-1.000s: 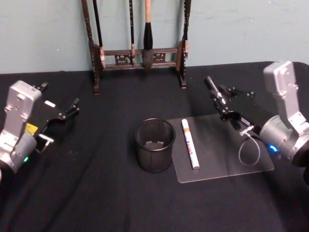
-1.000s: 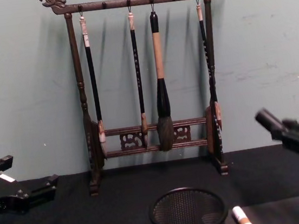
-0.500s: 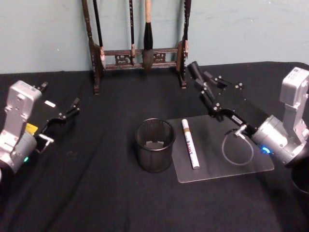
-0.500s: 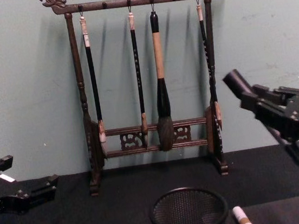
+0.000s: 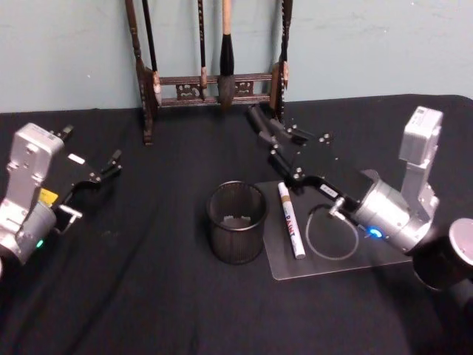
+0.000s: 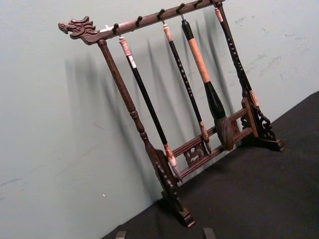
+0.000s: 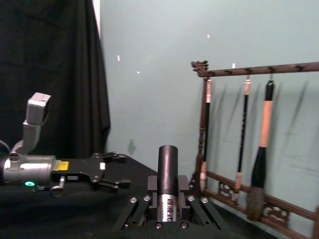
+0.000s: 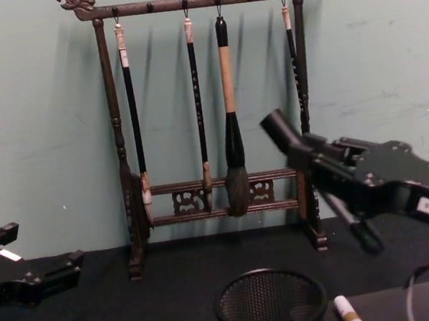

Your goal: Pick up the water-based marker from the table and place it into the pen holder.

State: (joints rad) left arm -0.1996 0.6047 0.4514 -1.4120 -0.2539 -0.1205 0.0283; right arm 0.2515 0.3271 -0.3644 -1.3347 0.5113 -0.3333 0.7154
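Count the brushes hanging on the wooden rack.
4 on the rack: thin brush beside the left post, thin brush left of centre, thick brush at centre, thin brush against the right post, lower end hidden.

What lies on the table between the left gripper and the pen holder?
Nothing lies there. In the head view, the black cloth between the left gripper and the pen holder is bare.

Marker (image 5: 290,220), on the table below the right gripper (image 5: 272,140): dark print runs along the white barrel, not legible. White label (image 7: 168,204), on the black cylinder (image 7: 168,164) at this gripper's centre: dark characters, not reliably readable.
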